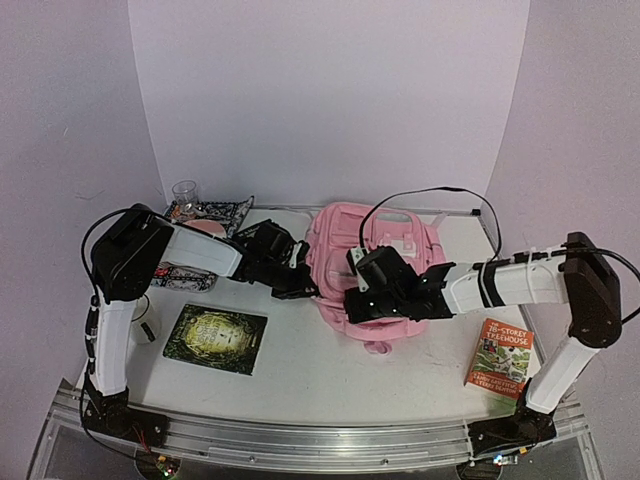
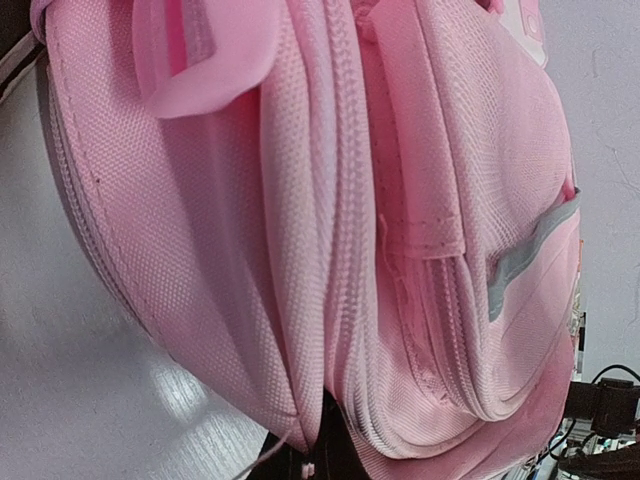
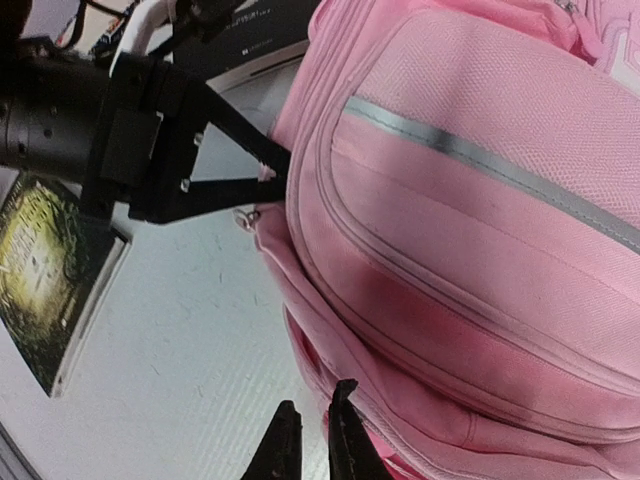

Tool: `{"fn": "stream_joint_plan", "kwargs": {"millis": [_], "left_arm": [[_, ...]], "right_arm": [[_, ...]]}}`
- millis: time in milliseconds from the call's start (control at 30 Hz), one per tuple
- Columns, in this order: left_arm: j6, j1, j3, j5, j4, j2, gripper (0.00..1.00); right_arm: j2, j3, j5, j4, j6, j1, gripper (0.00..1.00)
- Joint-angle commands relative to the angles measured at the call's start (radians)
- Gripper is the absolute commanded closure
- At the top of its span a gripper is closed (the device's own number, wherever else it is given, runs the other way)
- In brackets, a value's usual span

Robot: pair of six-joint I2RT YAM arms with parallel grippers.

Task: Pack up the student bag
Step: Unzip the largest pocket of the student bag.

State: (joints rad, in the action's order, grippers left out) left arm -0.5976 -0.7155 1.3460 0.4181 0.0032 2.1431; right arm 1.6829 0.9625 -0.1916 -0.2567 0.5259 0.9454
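Against the left side of the student bag (image 1: 335,250), the left end effector (image 3: 283,167) has its fingers drawn narrow, the tips meeting on the bag's side seam. The right end effector (image 3: 316,398) sits at the bag's lower front edge, its fingers a narrow slit apart with nothing seen between them. The one pink bag lies on the worktop (image 1: 320,370) between the two.

Well to the right of the right end effector lies a book (image 1: 500,358) whose cover reads "The 78-Storey Treehouse". Near the left end effector lies a second, dark green book (image 1: 215,338), its title too small to read. Beyond the left end effector stand one clear glass (image 1: 185,192) and a black-and-white patterned pouch (image 1: 215,212); a second patterned item (image 1: 180,275) lies in front of the pouch.
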Motion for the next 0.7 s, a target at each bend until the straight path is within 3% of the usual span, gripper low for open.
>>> {"fn": "stream_joint_plan", "kwargs": {"millis": [0, 433, 667], "left_arm": [[0.030, -0.006, -0.018, -0.011, -0.061, -0.047, 1.00], [0.029, -0.006, -0.017, -0.004, -0.061, -0.049, 1.00], [0.024, -0.006, -0.016, 0.007, -0.061, -0.049, 1.00]], "right_arm": [[-0.002, 0.050, 0.001, -0.019, 0.022, -0.012, 0.93], [0.019, 0.023, 0.052, 0.112, -0.009, 0.011, 0.80], [0.070, 0.040, -0.044, 0.160, 0.015, 0.015, 0.79]]}}
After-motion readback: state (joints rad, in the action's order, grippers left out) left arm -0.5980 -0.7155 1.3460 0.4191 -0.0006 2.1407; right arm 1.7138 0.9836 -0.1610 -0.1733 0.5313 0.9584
